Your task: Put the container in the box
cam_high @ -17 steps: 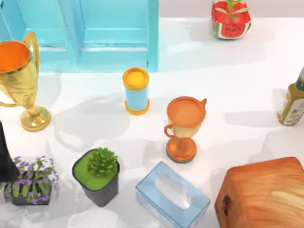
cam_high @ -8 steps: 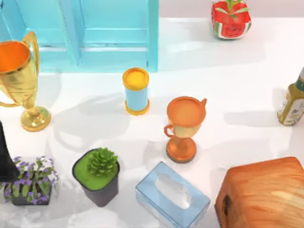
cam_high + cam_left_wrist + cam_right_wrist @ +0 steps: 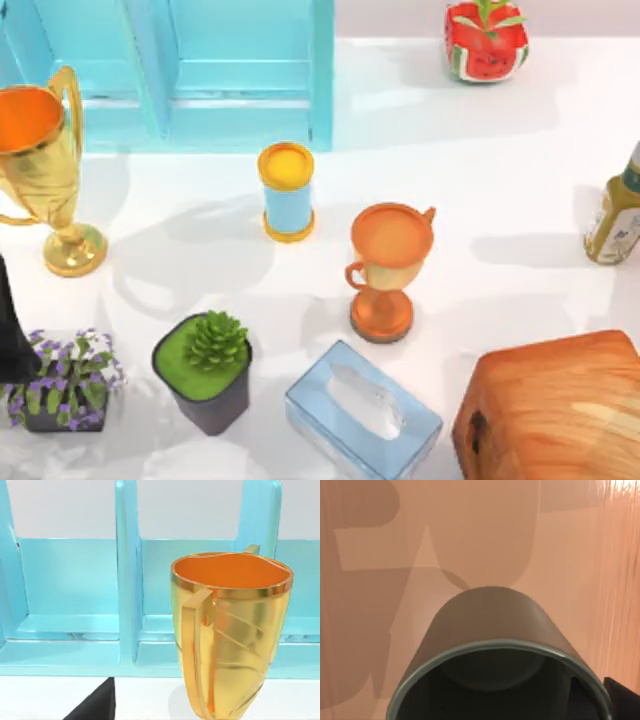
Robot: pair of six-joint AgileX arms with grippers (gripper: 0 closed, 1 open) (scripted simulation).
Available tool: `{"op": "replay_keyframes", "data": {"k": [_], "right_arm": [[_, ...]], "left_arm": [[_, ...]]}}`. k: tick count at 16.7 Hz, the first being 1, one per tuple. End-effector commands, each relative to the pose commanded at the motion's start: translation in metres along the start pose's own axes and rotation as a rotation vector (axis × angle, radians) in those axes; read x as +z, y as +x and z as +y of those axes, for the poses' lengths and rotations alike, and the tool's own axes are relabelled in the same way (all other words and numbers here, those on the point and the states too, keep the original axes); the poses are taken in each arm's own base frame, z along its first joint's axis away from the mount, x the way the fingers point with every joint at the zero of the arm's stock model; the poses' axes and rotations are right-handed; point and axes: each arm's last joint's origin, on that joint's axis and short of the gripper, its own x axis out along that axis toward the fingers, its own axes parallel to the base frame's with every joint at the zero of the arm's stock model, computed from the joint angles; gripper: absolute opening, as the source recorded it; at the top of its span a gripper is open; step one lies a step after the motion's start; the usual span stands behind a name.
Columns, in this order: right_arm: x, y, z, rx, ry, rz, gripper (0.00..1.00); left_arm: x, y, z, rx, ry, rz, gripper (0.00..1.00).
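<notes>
Right wrist view, container close below right end effector (grip state untellable), wooden surface behind.

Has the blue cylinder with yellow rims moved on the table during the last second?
No. The blue cylinder with yellow rims stands at the same spot, just below the turquoise shelf's corner in the top view.
</notes>
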Motion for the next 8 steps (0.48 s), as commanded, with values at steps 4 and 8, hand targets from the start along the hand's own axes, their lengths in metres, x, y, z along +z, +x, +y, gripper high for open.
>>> {"op": "replay_keyframes", "data": {"k": [4,8], "right_arm": [[0.0,0.0,0.0,0.0,0.0,0.0,0.6],[0.0,0.0,0.0,0.0,0.0,0.0,0.9]], "left_arm": [[0.0,0.0,0.0,0.0,0.0,0.0,1.0],[0.0,0.0,0.0,0.0,0.0,0.0,1.0]]}}
